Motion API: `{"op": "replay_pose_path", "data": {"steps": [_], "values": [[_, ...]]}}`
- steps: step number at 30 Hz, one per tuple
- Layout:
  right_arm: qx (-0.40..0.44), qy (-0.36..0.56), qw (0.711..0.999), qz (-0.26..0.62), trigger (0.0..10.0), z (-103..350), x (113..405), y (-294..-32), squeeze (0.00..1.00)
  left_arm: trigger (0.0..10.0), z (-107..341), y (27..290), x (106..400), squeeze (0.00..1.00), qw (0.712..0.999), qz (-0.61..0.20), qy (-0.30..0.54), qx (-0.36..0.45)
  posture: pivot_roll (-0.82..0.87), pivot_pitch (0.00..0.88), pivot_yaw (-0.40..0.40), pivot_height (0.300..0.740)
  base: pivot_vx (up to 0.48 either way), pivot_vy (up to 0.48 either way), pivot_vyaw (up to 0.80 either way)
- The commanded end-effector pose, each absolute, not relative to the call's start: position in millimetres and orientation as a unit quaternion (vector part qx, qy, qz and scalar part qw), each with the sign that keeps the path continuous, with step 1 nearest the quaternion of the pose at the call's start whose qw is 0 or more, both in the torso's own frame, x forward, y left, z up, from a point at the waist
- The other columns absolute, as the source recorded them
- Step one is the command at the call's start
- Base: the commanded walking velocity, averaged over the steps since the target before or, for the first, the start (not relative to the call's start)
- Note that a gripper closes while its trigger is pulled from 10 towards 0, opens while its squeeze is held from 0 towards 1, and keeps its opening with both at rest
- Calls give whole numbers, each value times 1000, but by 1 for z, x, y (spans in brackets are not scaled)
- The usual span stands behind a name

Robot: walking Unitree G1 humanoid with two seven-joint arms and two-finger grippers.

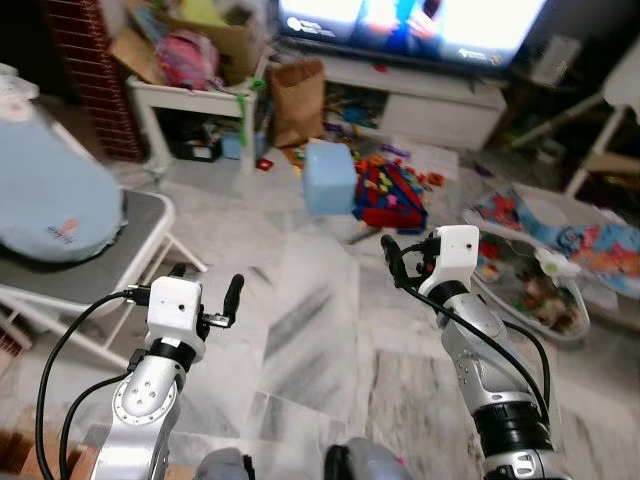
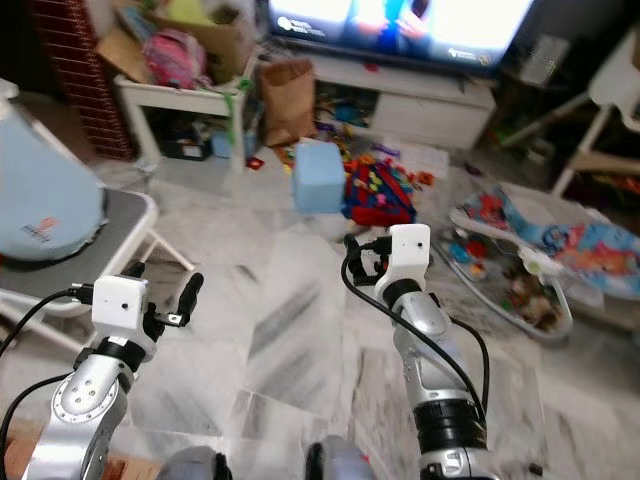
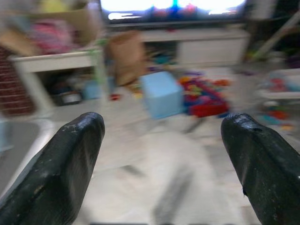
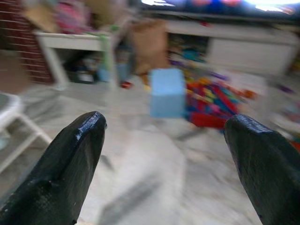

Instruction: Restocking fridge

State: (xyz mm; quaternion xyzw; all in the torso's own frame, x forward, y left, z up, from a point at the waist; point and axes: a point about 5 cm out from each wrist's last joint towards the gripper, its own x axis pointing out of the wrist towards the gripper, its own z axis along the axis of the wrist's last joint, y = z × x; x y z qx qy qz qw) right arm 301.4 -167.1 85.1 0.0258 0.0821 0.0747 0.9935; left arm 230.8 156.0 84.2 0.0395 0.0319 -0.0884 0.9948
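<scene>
I stand in a living room with both arms raised in front of me over a pale marble floor [image 1: 310,340]. My left gripper [image 1: 207,285] is open and holds nothing; its two black fingers [image 3: 70,159] stand wide apart in the left wrist view. My right gripper [image 1: 400,258] is also open and holds nothing, its fingers [image 4: 70,159] spread wide in the right wrist view. Both point toward a light blue box [image 1: 330,178] on the floor ahead, well out of reach. The views are blurred.
A pile of coloured toys [image 1: 392,195] lies beside the box. Behind stand a brown paper bag [image 1: 298,100], a low white TV bench [image 1: 430,110] and a cluttered white table [image 1: 190,95]. A grey chair [image 1: 120,250] with a blue cushion is at my left, a baby bouncer [image 1: 560,265] at my right.
</scene>
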Motion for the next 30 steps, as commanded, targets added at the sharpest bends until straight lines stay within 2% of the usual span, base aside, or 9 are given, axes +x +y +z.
{"op": "replay_pose_path", "data": {"steps": [1, 30], "values": [[28, 73, 994, 74, 10000, 90, 304, -167, 0, 10000, 84, 156, 229, 0, 994, -91, 36, 41, 56, 77, -86, 740, -277, 0, -800], [30, 75, 994, 74, 10000, 90, 305, -167, 0, 10000, 83, 157, 229, 0, 994, -92, 42, 37, 58, 77, -90, 740, -254, 0, -800]]}}
